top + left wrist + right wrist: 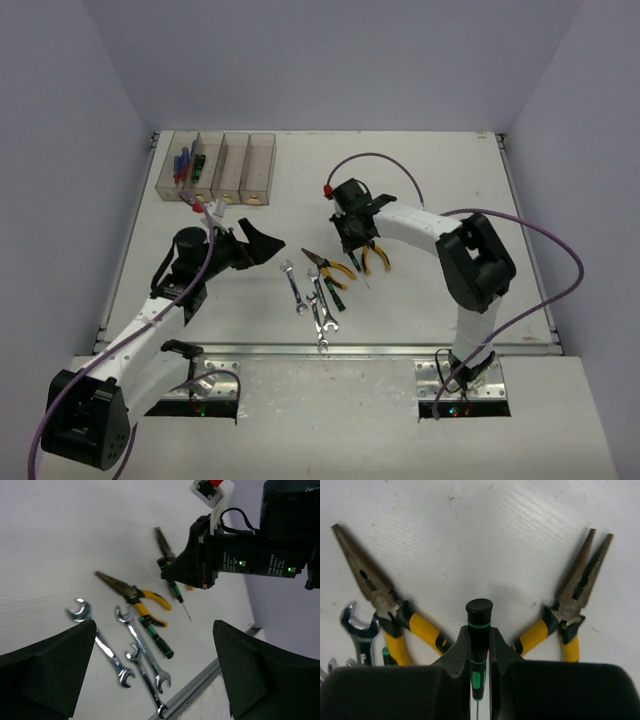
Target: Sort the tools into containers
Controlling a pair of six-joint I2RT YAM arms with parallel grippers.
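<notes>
Table: white, closed in by grey walls on three sides.
Bins: far left, four in a row; blue screwdrivers lie in the leftmost and a dark tool in the next.
Left arm: stretched from its near-left base up the left side, wrist turned right.
Left gripper: fingers wide apart and holding nothing; it faces the loose tools from well short of them.
Right arm: upright from its near-right base, folded at the elbow, forearm reaching left, wrist bent down.
Right gripper: clamped on a black-and-green screwdriver, cap past the fingertips. I cannot tell whether it touches the table.
Pliers: one pair left of that gripper, one right, both flat.
Wrenches: three, near-left of the pliers, with a second screwdriver among them.
</notes>
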